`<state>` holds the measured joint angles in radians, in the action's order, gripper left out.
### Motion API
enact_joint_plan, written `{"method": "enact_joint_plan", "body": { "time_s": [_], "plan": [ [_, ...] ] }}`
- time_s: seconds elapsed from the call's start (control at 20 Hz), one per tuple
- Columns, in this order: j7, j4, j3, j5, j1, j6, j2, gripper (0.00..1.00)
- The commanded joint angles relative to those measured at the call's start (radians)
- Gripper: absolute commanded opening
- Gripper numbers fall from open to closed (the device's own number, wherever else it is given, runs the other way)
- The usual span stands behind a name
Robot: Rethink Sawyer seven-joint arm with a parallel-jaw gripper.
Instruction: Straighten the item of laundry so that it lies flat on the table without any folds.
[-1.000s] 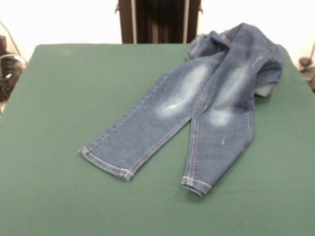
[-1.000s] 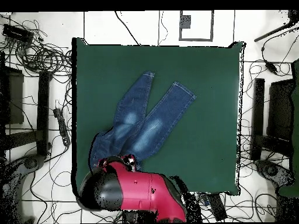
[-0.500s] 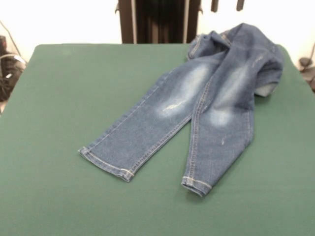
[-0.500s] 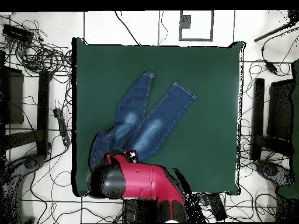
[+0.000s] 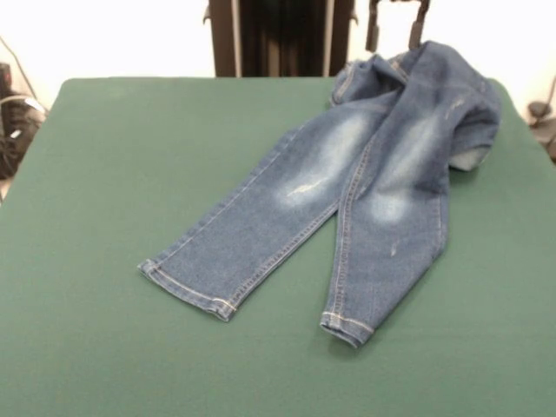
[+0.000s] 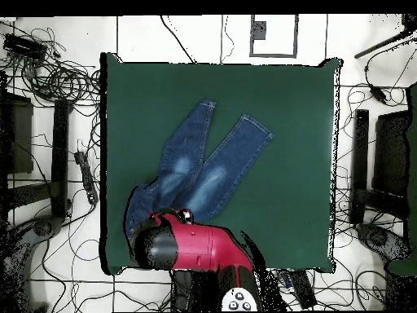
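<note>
The blue denim jeans (image 5: 347,191) lie on the dark green table (image 5: 130,156), legs spread toward the near side and cuffs flat. The waist end is bunched and folded at the far right corner. My gripper (image 5: 395,26) hangs just above that bunched waistband, its two dark fingers apart with nothing between them. In the overhead view the jeans (image 6: 199,163) run diagonally across the table (image 6: 285,98), and the red arm (image 6: 191,249) covers the waist end at the table's lower left and hides the gripper.
The robot's dark pedestal (image 5: 278,35) stands behind the table's far edge. Cables (image 6: 57,73) and black stands (image 6: 358,163) lie on the floor round the table. The waist end sits close to the table's right edge in the front view.
The gripper's tips have come down into the front view above the waistband. In the overhead view the arm has come down at the table's lower left. The jeans have not moved.
</note>
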<state>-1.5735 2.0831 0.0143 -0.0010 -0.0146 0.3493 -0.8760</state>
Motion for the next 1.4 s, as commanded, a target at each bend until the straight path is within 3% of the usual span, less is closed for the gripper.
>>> {"method": "enact_joint_plan", "body": {
  "time_s": [0.05, 0.8, 1.4],
  "plan": [
    [-0.187, 0.015, -0.028, -0.004, 0.001, -0.095, 0.056, 1.00],
    [-0.177, -0.020, -0.030, -0.005, -0.004, -0.174, 0.140, 1.00],
    [-0.163, -0.005, -0.037, -0.022, -0.019, -0.221, 0.158, 1.00]
  ]
}}
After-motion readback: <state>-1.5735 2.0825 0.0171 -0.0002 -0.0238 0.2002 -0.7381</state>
